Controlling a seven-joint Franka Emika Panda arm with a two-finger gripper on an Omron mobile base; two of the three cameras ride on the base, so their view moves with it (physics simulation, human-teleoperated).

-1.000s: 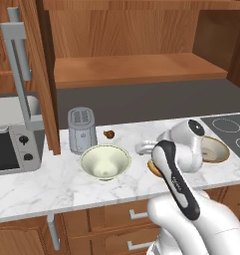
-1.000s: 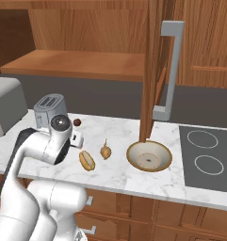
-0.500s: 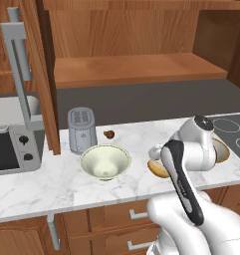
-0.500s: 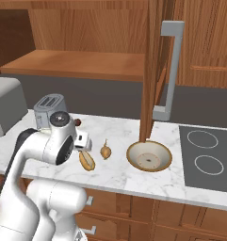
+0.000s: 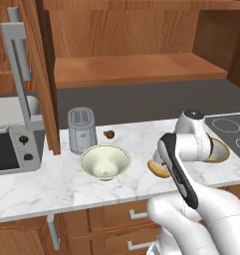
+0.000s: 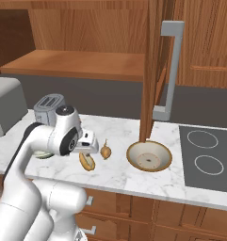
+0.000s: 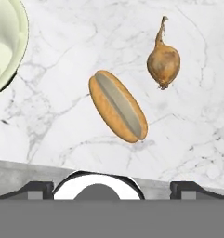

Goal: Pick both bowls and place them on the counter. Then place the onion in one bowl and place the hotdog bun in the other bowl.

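Hand view: hotdog bun (image 7: pixel 118 107) on counter (image 7: pixel 85 42), unheld.
Long axis is run diagonally, pale slit shown uppermost; onion (image 7: pixel 163 62) is set near, stem tip pointed away. Cream bowl (image 7: pixel 4 44) is cropped at the edge. Gripper (image 7: pixel 111 188) is held over the bun, jaws spread wide; arm has advanced since earlier.

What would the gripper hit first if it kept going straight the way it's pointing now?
Most likely the hotdog bun, lying on the counter almost centred ahead of the open gripper; the onion sits off to one side.
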